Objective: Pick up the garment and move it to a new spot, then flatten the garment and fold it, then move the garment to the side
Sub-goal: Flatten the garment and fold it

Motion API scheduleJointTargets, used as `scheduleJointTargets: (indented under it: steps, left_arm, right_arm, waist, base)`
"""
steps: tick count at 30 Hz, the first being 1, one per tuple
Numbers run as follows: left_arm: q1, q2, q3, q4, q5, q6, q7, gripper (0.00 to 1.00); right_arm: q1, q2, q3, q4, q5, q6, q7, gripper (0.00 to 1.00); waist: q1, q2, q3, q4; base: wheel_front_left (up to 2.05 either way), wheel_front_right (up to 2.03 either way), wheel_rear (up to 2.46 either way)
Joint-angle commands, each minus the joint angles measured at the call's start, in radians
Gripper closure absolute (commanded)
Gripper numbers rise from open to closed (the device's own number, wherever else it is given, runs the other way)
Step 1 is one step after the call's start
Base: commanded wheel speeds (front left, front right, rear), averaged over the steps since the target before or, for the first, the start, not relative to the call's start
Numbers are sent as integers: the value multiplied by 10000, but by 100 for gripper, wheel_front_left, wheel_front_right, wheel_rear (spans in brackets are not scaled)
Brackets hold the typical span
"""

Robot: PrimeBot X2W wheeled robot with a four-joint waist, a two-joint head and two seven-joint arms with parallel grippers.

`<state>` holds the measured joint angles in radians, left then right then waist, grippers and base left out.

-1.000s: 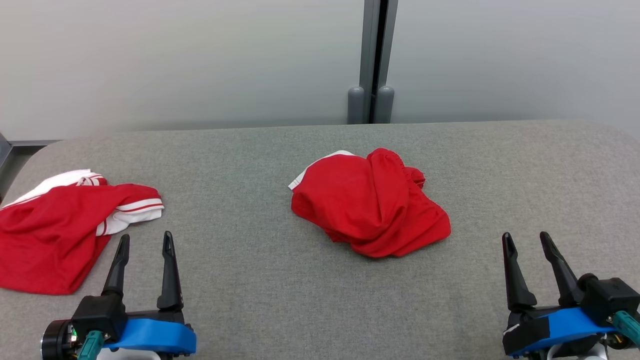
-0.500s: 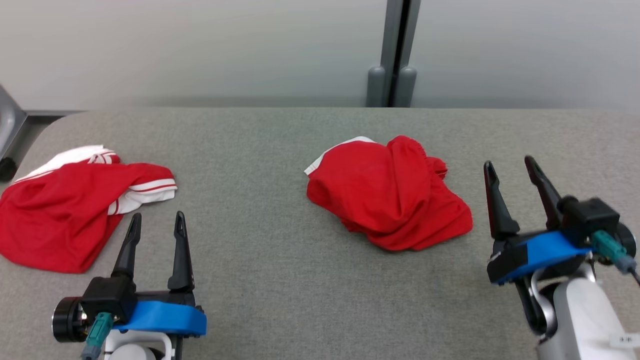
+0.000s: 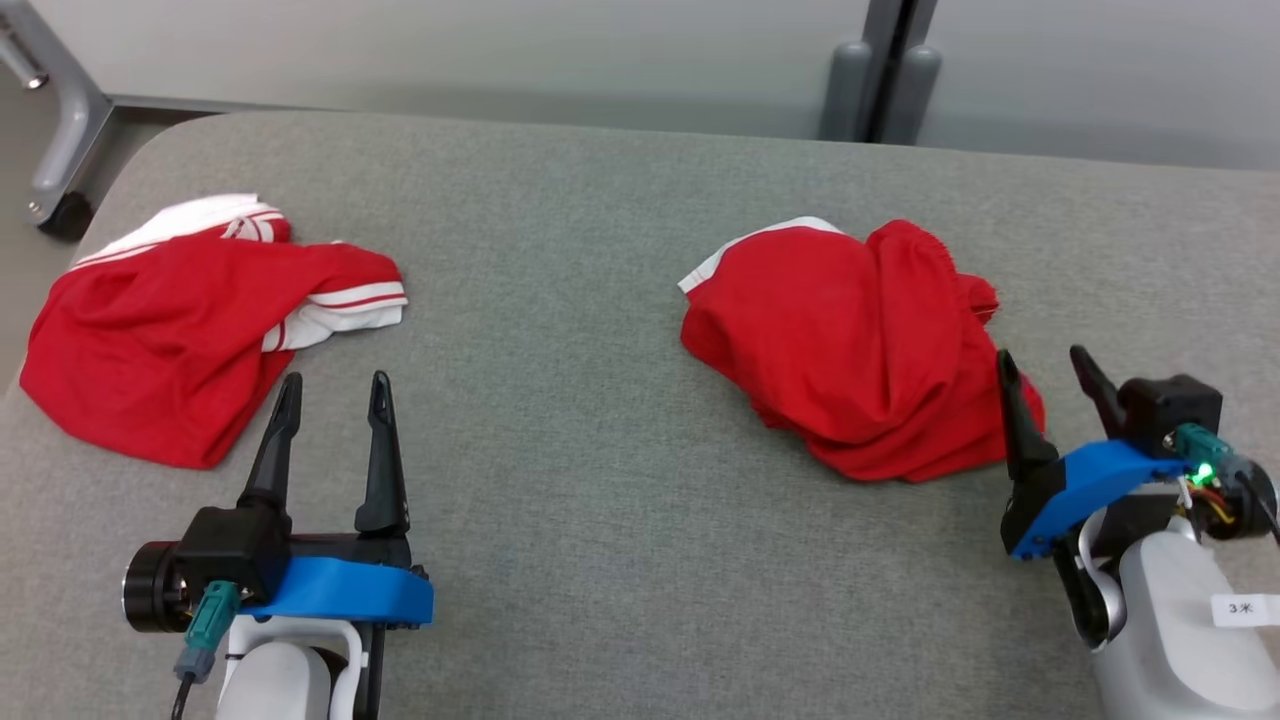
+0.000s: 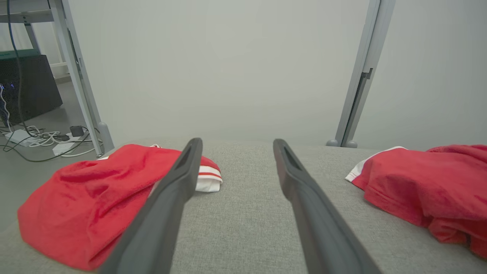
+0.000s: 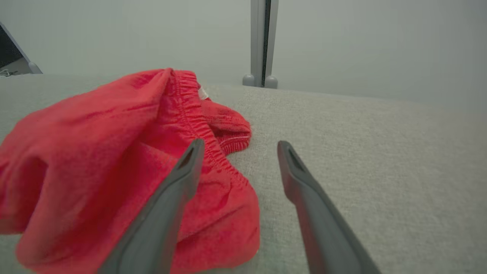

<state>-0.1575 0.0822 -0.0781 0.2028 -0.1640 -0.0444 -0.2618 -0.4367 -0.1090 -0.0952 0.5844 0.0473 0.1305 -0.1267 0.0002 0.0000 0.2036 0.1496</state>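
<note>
Progress was basically nil: crumpled red garment [image 3: 860, 350] lay in a heap right of centre on the grey padded table [image 3: 560, 520], not lifted, flattened or folded. Right gripper [image 3: 1040, 353] sat at its near right edge, jaws spread with nothing between them. Left gripper [image 3: 336, 377] was spread and empty too, just beside a second red-and-white garment [image 3: 190, 320]. Pickup, move, flatten, fold and set-aside all looked outstanding.

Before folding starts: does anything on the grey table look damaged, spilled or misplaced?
Nothing damaged or spilled. Both garments lie crumpled: the red shorts at centre, the red-and-white garment near the left edge.
</note>
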Motion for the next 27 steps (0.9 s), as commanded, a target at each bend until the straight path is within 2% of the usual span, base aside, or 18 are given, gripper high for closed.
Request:
scheduleJointTargets:
  steps: [1,13,14,15,19,23,27]
  left_arm:
    - [-176,-36,-3,13,65,-32,-47,0]
    - [-325,-162,138,119,159,-139,-47,0]
    - [-318,-181,167,143,168,-160,-47,0]
    - [-309,-189,180,153,167,-152,-47,0]
    - [-191,-209,229,151,209,-160,-47,0]
    - [-129,-209,340,167,222,-205,-48,0]
    - [-122,-218,410,168,268,-260,-48,0]
  right_arm:
    - [-164,-74,-50,295,85,5,-109,0]
    - [-236,297,-137,3097,188,5,-753,0]
    - [-339,406,28,3332,355,14,-864,70]
    - [-400,429,100,3396,429,14,-945,100]
    - [-633,330,172,3446,736,4,-1203,100]
    - [-710,-98,-64,3165,1043,4,-1351,100]
    - [-430,-789,-574,2651,1282,4,-1382,100]
  waist:
    - [-2,0,138,153]
    - [-2,0,179,325]
    - [-2,0,153,304]
    - [-2,0,138,284]
    - [-2,0,30,73]
    - [-2,0,-108,-279]
    - [-2,0,-228,-597]
  base:
    - [0,0,0]
    - [0,0,0]
    - [0,0,0]
    - [0,0,0]
    - [0,0,0]
    - [0,0,0]
    - [0,0,0]
